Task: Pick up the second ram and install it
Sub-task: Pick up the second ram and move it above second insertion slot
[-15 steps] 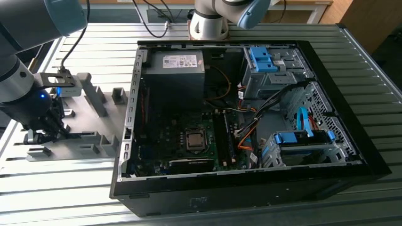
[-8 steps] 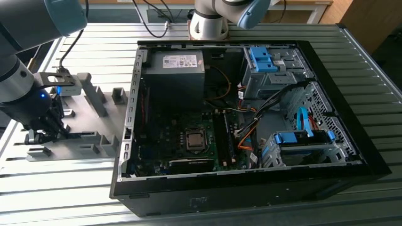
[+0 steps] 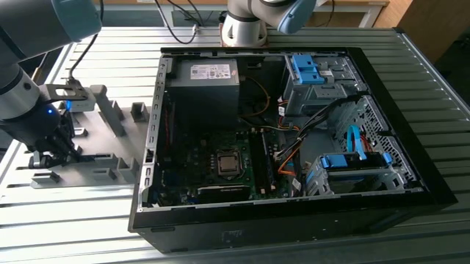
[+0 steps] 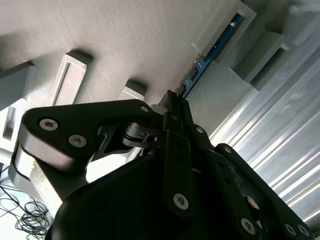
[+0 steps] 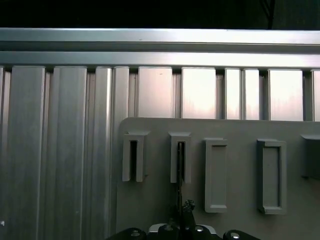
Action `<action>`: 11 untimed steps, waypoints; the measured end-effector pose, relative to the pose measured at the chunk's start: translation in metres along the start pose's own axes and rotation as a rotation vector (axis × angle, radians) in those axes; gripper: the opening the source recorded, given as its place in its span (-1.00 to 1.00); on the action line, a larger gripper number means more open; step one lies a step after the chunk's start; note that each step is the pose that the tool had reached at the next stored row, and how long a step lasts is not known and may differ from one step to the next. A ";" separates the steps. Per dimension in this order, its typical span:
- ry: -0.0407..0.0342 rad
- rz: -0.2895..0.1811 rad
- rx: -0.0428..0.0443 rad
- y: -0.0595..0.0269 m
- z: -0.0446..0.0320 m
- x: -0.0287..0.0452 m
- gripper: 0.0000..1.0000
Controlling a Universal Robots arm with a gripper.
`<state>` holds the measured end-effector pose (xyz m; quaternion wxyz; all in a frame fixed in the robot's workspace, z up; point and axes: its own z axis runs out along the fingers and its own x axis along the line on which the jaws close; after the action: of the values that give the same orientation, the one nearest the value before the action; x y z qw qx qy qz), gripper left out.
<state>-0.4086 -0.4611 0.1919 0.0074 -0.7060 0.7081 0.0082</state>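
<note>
The second ram [image 4: 202,65] is a thin blue-green board standing on edge, its far end in a raised slot of the grey holder plate [image 4: 125,45]. In the first wrist view the ram [image 5: 179,170] shows edge-on, running from a slot down to the gripper [image 5: 183,214]. My gripper [image 4: 172,100] has its black fingers shut on the ram's near end. In the exterior view the gripper [image 3: 48,159] sits low over the holder plate [image 3: 96,165], at that view's left, well apart from the open computer case [image 3: 411,181].
The case lies open with the motherboard's long memory slots [image 3: 262,165] beside the processor socket [image 3: 228,163]. Cables, blue drive brackets [image 3: 351,160] and a power supply [image 3: 209,71] fill it. Upright grey blocks [image 3: 110,110] stand on the holder plate. A ribbed aluminium table [image 5: 55,150] lies underneath.
</note>
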 end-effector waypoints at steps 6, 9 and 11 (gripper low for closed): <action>0.0000 0.000 0.0000 0.0000 -0.0091 -0.0002 -0.73; 0.0001 0.000 -0.0001 0.0000 -0.0149 -0.0003 -0.73; 0.0000 0.001 0.0000 0.0000 -0.0183 -0.0004 -0.73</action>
<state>-0.4086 -0.4611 0.2102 0.0074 -0.7058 0.7083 0.0082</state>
